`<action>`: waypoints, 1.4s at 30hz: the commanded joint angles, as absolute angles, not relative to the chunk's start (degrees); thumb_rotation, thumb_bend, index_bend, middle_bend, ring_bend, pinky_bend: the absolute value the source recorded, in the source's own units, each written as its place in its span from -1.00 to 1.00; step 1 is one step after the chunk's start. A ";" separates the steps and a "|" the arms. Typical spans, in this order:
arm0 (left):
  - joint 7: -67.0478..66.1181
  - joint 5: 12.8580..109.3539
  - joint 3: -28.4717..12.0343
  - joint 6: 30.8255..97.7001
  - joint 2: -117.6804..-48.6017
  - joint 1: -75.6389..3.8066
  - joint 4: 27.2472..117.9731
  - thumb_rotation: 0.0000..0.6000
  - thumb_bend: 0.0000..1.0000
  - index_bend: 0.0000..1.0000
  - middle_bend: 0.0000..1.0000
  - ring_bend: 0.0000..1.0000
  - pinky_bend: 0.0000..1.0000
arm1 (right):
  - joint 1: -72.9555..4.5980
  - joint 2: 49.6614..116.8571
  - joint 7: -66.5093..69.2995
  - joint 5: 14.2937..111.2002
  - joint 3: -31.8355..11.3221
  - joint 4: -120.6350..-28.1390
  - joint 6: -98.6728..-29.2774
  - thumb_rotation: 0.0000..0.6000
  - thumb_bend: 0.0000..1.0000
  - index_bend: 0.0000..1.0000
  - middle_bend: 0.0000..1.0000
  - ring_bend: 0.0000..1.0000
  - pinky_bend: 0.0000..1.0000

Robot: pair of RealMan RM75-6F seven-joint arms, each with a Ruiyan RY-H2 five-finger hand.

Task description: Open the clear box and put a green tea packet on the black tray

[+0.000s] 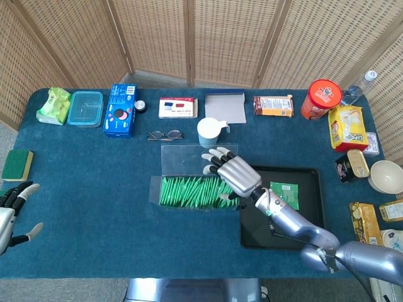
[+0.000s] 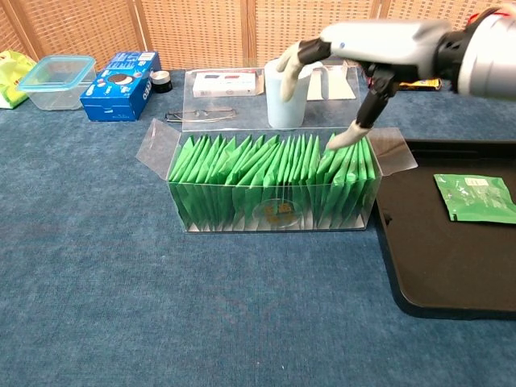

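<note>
The clear box (image 1: pixel 196 189) stands mid-table with its lid (image 1: pixel 189 156) folded back flat; it is packed with upright green tea packets (image 2: pixel 270 169). My right hand (image 1: pixel 230 173) hovers over the box's right part, fingers spread, holding nothing. In the chest view the right hand (image 2: pixel 363 44) reaches down with one fingertip (image 2: pixel 342 139) just above the tops of the rightmost packets. One green packet (image 1: pixel 284 194) lies flat on the black tray (image 1: pixel 277 231), also visible as the packet (image 2: pixel 474 197) on the tray (image 2: pixel 435 266). My left hand (image 1: pixel 11 212) is held open at the table's lower left edge.
A pale blue cup (image 1: pixel 210 131) stands just behind the lid, with glasses (image 1: pixel 165 134) to its left. A blue biscuit box (image 1: pixel 120 110) and plastic container (image 1: pixel 85 107) sit far left, a sponge (image 1: pixel 17 165) nearer. Snacks, a red can (image 1: pixel 323 98) and bowl (image 1: pixel 385 175) crowd the right.
</note>
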State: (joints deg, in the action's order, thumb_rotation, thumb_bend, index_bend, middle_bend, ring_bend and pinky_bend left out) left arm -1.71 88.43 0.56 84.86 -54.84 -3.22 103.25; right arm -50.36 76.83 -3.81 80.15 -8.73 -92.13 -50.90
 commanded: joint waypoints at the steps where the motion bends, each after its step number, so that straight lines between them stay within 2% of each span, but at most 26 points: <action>1: -1.66 88.32 0.60 84.76 -54.86 -3.20 103.13 1.00 -0.59 -0.73 -0.73 -0.68 -0.52 | -50.98 77.65 -4.99 80.51 -8.36 -91.11 -50.04 1.00 -0.80 -0.36 -0.71 -0.87 -0.82; 23: -2.15 88.14 0.47 84.23 -55.08 -3.54 103.11 1.00 -0.59 -0.73 -0.73 -0.68 -0.52 | -50.98 79.85 -7.37 84.58 -5.85 -88.05 -50.50 1.00 -0.82 -0.36 -0.69 -0.87 -0.82; 42: -2.21 87.87 0.56 84.05 -55.22 -3.49 102.89 1.00 -0.59 -0.73 -0.73 -0.68 -0.52 | -53.67 81.88 -6.08 86.73 -6.71 -87.14 -48.74 1.00 -0.82 -0.38 -0.68 -0.87 -0.82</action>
State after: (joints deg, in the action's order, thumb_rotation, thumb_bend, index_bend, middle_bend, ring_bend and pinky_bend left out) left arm -2.23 87.87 0.56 84.06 -55.21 -3.49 102.91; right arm -53.59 81.81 -6.03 86.78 -6.64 -87.19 -48.81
